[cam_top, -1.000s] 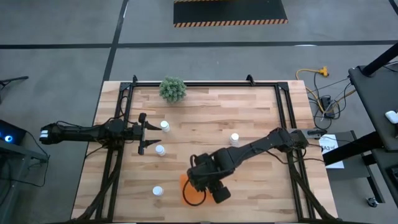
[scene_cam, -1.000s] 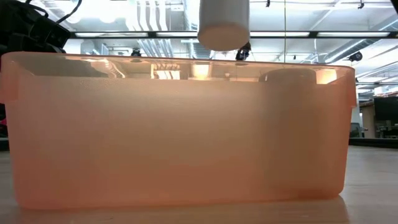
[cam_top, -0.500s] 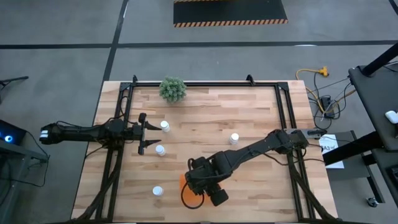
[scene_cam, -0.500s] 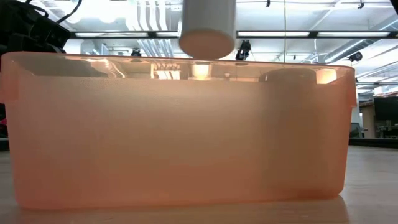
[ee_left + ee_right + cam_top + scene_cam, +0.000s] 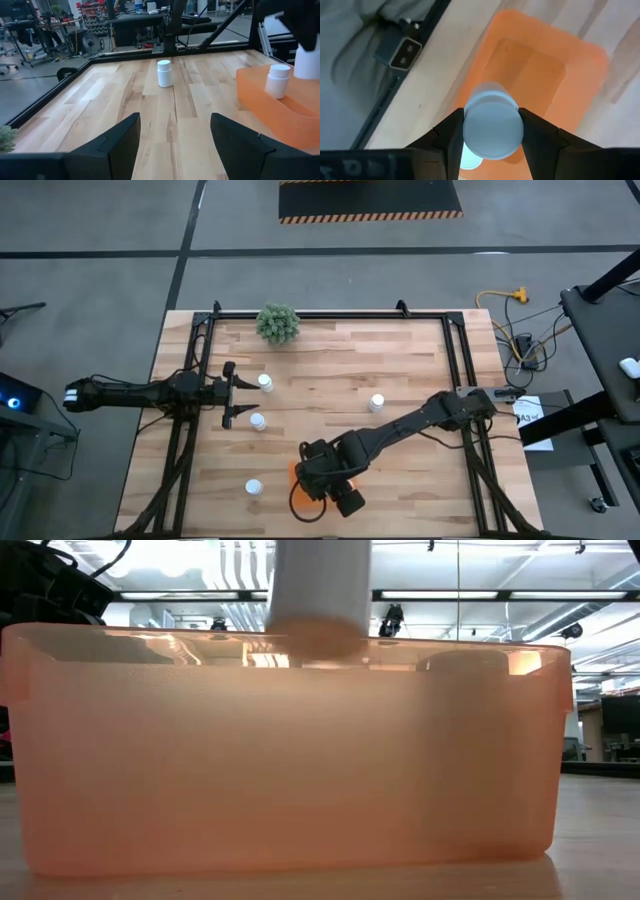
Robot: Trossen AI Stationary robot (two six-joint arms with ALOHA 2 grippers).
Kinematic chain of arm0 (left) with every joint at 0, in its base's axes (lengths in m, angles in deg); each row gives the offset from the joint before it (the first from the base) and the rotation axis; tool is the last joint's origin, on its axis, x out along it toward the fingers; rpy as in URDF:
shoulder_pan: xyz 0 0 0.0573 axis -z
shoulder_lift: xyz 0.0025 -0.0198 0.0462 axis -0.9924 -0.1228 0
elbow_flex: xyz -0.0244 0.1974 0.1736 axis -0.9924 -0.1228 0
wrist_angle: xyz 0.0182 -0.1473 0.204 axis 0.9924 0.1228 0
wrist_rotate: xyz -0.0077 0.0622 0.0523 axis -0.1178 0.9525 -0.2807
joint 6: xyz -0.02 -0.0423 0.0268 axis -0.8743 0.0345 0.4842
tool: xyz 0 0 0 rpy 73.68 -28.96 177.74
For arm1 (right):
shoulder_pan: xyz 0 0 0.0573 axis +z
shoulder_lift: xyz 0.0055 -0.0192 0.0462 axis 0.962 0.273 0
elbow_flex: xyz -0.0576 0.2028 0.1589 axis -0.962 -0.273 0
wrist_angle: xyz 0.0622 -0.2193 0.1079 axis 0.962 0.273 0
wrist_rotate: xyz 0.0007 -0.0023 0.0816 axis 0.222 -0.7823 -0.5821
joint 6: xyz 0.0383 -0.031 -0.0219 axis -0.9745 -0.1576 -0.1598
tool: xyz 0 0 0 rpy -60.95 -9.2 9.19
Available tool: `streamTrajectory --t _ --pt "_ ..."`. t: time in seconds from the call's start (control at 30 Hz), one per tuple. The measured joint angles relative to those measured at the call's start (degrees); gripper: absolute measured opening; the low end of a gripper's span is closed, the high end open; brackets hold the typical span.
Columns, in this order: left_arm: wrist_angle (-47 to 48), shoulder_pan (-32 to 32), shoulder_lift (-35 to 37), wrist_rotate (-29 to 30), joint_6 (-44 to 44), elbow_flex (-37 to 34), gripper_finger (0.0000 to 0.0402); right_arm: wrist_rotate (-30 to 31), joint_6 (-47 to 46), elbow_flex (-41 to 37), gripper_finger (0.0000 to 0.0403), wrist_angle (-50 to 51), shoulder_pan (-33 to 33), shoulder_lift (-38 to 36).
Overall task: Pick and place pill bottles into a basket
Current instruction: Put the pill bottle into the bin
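Note:
My right gripper [image 5: 322, 480] is shut on a white pill bottle [image 5: 492, 122] over the orange basket [image 5: 540, 65]. In the low view the bottle [image 5: 318, 595] comes down from above, its lower end level with the basket's rim [image 5: 150, 635]. Another bottle [image 5: 277, 80] stands inside the basket. My left gripper [image 5: 232, 395] is open and empty at the table's left, between two standing bottles [image 5: 264, 382] [image 5: 257, 421]. Two more bottles stand on the table, one mid-table [image 5: 377, 402] and one near the front [image 5: 253, 487]. My right gripper pinches the bottle's round side [image 5: 470, 125] between its two fingers [image 5: 451, 132], which point down from above. The bottle hangs upright below the gripper, lifted clear, with its lower end [image 5: 318, 635] at the height of the basket's rim.
A small green plant [image 5: 278, 323] stands at the table's far edge. Black frame rails [image 5: 190, 380] run along the table's left and right sides. Bare wood lies between the basket and the mid-table bottle.
My right gripper has gone down over the basket and slightly toward the table's left, still shut on the bottle. The bottle's lower end has dropped from clearly above the rim to level with it. My left arm has kept still.

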Motion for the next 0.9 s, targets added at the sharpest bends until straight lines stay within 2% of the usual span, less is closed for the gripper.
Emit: streamTrajectory --t 0.37,0.9 --pt "0.0 0.0 0.0 0.0 0.0 0.0 0.0224 -1.7 0.6 0.0 0.0153 -0.1 0.0 4.0" --pt "0.0 0.0 0.1 0.0 0.0 0.0 0.0224 -1.3 0.6 -2.2 0.0153 -1.9 0.0 4.2"
